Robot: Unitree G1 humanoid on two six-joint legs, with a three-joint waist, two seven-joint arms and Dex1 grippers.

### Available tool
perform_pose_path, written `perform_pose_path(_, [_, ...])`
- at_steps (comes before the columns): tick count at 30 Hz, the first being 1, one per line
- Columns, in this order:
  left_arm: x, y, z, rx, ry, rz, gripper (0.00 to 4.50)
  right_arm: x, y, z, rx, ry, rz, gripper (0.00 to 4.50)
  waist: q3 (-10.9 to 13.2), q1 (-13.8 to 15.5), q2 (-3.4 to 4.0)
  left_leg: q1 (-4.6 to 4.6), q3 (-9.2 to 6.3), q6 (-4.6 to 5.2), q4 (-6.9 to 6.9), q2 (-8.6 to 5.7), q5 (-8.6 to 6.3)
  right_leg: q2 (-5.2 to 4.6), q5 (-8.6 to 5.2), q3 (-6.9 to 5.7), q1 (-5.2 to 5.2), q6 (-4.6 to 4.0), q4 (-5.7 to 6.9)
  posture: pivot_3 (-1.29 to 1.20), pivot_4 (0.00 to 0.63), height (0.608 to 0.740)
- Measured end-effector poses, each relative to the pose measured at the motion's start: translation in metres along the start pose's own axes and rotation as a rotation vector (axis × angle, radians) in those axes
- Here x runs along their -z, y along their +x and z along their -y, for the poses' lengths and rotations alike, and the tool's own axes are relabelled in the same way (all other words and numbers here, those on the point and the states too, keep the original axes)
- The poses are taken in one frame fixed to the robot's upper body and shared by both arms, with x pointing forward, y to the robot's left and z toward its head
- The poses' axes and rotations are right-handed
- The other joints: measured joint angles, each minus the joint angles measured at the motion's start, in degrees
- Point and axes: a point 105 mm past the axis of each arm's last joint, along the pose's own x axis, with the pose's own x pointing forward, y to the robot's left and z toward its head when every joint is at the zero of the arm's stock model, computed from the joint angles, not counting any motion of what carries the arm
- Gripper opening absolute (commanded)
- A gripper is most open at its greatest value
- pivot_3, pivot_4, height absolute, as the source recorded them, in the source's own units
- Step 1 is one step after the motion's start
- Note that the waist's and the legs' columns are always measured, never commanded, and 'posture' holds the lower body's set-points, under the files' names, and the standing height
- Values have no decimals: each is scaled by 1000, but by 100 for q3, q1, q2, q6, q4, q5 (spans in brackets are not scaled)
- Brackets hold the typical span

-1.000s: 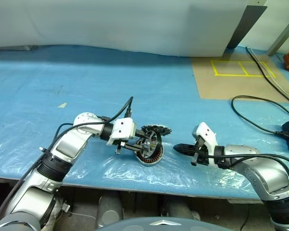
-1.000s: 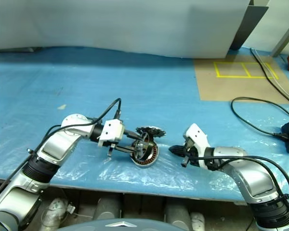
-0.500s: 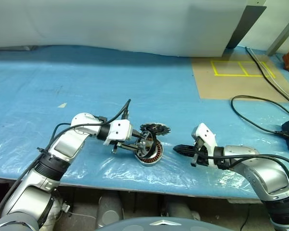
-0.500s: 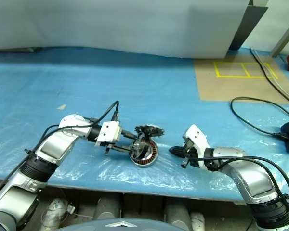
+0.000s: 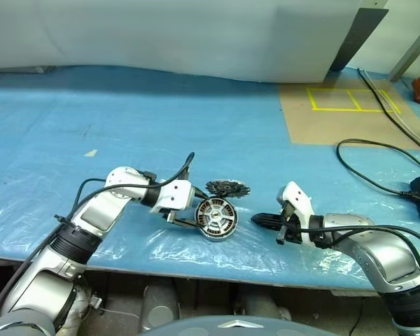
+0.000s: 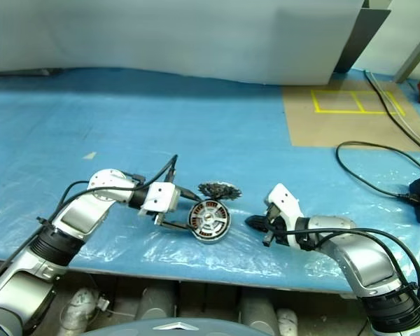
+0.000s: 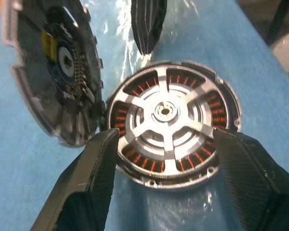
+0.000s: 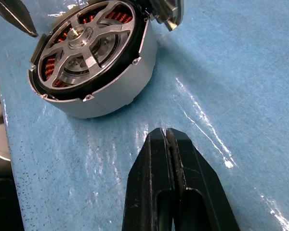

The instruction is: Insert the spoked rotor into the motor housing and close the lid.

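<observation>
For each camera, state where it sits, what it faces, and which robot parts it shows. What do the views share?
Head eyes: look down at the blue table; both arms.
Left wrist: faces the motor housing and the lid; open left gripper.
Right wrist: faces the housing; shut right gripper.
Shared: the housing.

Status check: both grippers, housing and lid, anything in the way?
Left gripper open, astride the motor housing. Right gripper shut, just above the table beside it. Spoked piece sits in housing; lid off, standing tilted just behind. Nothing in the way.
</observation>
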Motion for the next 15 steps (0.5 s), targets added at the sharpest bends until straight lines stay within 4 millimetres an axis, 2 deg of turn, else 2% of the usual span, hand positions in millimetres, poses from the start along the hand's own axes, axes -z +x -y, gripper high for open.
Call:
perform_pose_path(5, [-17, -7, -8, -73, -24, 86, 3320, -1, 0, 0, -4, 1, 3, 0, 0, -1, 0, 0, 0, 0, 0, 0, 0, 0, 0, 0, 0, 0, 0, 0, 150, 740])
perform_pose_path(8, [-22, -14, -3, -101, -52, 124, 3320, -9, -1, -2, -37, 4, 36, 0, 0, -27, 1, 2, 1, 0, -2, 0, 0, 2, 0, 1, -2, 0, 0, 0, 150, 740])
perform_pose_path(10, [-16, -16, 5, -114, -91, 119, 3320, -18, -6, -3, -66, 2, 63, 0, -1, -21, 3, 2, 1, 0, -3, 1, 0, 1, -1, 1, -2, 0, -1, 0, 150, 740])
perform_pose_path(15, [17, -20, 40, -183, -277, 69, 3320, -49, -6, -18, -212, -67, 97, 0, 0, -51, 4, 2, 1, 1, -4, 3, -1, 2, -1, -2, -3, -1, -2, 0, 150, 740])
